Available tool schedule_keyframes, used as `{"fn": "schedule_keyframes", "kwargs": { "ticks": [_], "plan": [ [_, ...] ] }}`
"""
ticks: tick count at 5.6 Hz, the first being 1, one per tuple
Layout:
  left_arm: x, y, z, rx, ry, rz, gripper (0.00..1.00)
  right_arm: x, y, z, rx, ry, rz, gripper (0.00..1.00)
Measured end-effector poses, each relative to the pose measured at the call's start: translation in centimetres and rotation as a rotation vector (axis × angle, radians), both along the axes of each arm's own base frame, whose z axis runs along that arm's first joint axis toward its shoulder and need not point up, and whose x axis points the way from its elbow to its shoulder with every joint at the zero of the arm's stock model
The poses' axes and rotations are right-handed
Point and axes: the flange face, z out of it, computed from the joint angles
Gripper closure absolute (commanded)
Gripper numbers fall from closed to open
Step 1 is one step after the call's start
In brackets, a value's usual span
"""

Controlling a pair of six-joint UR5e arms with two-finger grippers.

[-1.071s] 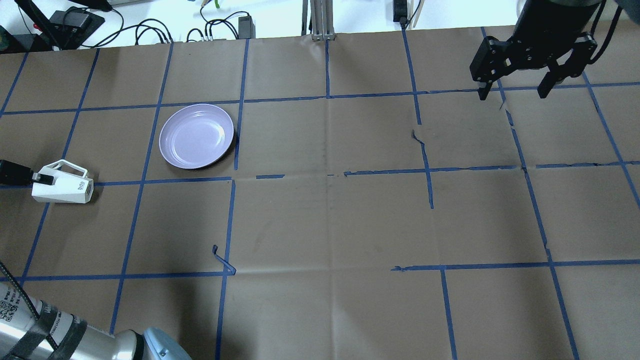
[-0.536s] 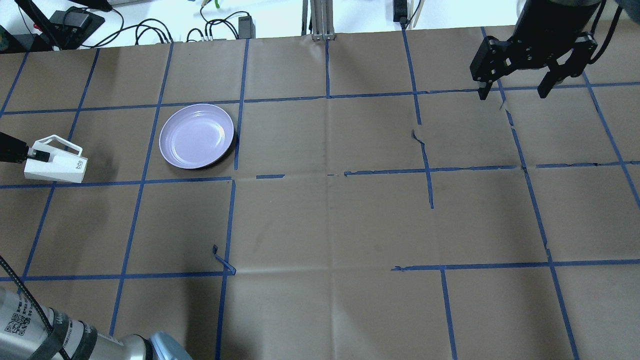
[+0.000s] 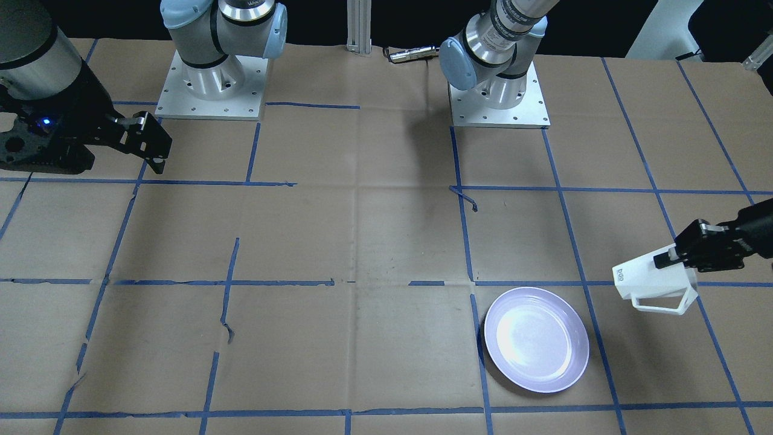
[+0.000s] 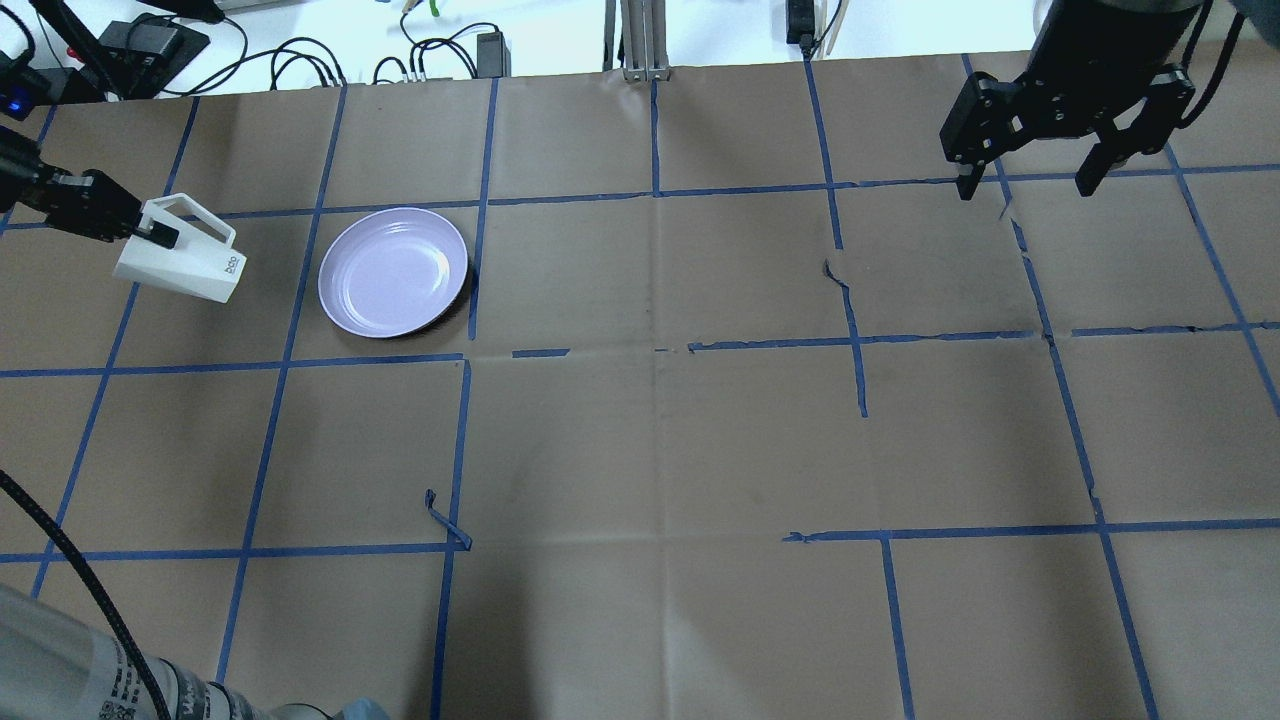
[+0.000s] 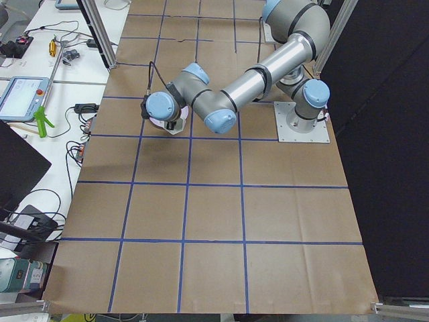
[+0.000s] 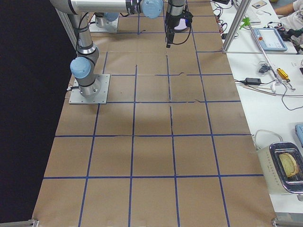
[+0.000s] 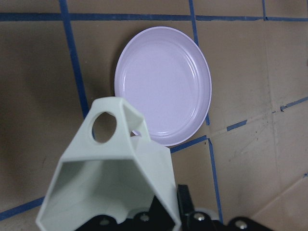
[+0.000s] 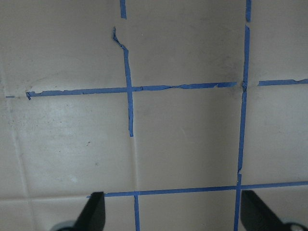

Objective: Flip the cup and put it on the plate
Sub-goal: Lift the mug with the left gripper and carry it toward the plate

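The white faceted cup [image 4: 185, 260] is held in the air tilted, rim up, by my left gripper [image 4: 150, 235], which is shut on its rim end; its printed base points toward the plate. The cup also shows in the front view [image 3: 655, 281] and, from its open rim, in the left wrist view [image 7: 110, 178]. The pale lavender plate [image 4: 393, 271] lies on the table just right of the cup, seen also in the front view [image 3: 536, 339] and the left wrist view [image 7: 166, 98]. My right gripper [image 4: 1030, 185] is open and empty, high at the far right.
Brown paper with a blue tape grid covers the table [image 4: 660, 440]. A loose curl of tape [image 4: 445, 520] sticks up near the middle left. Cables and power bricks [image 4: 300, 55] lie beyond the far edge. The arm bases [image 3: 498, 90] stand at the robot's side.
My left gripper has lifted the cup off the table and carried it away from the robot and toward the plate. The right arm has not moved.
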Motion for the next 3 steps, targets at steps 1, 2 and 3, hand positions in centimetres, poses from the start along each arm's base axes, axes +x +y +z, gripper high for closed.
{"fn": "schedule_keyframes", "kwargs": {
  "ticks": [1, 2, 3],
  "plan": [
    [-5.4, -1.6, -0.1, 0.011, -0.101, 0.003, 1.0, 0.0, 0.0, 0.0, 0.0, 0.0, 0.0, 0.0],
    [-11.0, -3.0, -0.8, 0.007, -0.189, 0.021, 1.0, 0.0, 0.0, 0.0, 0.0, 0.0, 0.0, 0.0],
    [-16.0, -3.9, -2.0, -0.006, -0.265, 0.042, 1.0, 0.0, 0.0, 0.0, 0.0, 0.0, 0.0, 0.0]
  ]
}}
